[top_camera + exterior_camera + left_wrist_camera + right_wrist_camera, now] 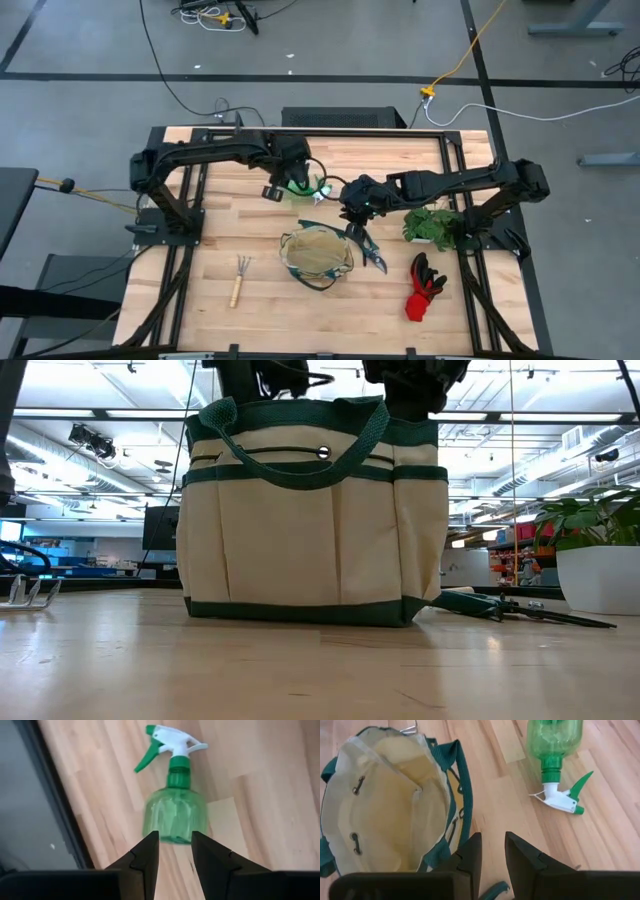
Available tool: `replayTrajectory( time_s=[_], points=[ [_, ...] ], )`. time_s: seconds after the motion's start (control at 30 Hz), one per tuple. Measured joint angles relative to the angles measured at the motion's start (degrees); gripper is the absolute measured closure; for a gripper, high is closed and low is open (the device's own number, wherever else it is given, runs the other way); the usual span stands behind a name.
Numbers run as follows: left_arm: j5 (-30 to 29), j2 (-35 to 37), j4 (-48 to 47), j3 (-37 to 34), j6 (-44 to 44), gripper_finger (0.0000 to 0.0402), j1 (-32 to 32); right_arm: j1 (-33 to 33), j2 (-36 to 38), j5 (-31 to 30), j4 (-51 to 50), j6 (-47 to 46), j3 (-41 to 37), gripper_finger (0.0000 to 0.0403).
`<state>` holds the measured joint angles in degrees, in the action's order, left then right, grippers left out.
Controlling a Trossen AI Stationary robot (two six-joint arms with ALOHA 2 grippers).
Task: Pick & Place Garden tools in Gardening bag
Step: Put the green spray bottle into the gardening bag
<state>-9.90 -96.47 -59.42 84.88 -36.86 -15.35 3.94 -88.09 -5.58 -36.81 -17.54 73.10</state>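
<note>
Worktop [200, 300]: pale wood planks, carrying every item.
Gardening bag [316, 257]: beige canvas with dark green trim, upright near the middle of the worktop, mouth open; its inside looks bare in the right wrist view.
Plant [432, 224]: leafy, in a white pot, toward the right edge.
Spray bottle [175, 810]: green with a white nozzle, lying on its side between the bag and the far edge.
Gloves [424, 287]: red and black, near the front right corner.
Pruning shears [366, 247]: dark, lying just beside the bag on its right.
Rake [239, 280]: wooden handle, left of the bag, well apart from it.
Left hand [175, 851]: above the bottle's base, fingers parted and grasping nothing.
Right hand [493, 856]: above the bag's far rim, fingers slightly apart, grasping nothing.
</note>
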Motion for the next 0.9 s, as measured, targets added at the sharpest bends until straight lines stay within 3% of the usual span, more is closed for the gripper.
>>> replayTrajectory(
  time_s=[0.9],
  points=[
    [2.50,-4.00,8.75,0.04,-4.38,0.0280,-0.59,1.23,0.00,-2.56,-2.56,-2.80,0.00,0.0316]
  ],
)
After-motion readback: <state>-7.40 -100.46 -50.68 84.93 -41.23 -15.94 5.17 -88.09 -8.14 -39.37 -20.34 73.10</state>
